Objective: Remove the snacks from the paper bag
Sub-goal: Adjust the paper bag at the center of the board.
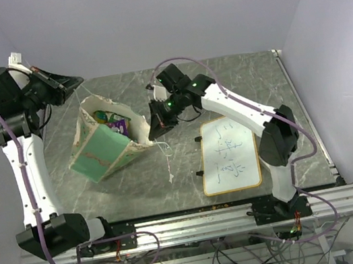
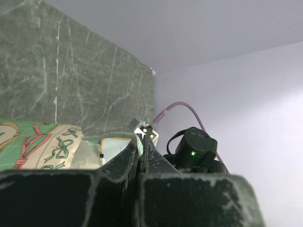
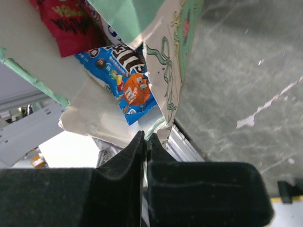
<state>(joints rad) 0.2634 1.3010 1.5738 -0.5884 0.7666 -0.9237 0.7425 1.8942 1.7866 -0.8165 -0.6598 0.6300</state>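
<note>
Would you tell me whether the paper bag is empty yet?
Not empty: a blue packet and a red packet lie inside the bag.

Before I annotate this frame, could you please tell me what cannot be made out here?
Snacks: top view, bag walls hide most; count unclear.
Red packet: right wrist view, cut off by top edge.
Whiteboard writing: top view, too small to read.

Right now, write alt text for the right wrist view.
The right pincer is shut on the rim of the paper bag. Inside lie a blue candy packet and a red packet; grey-green table to the right.
</note>
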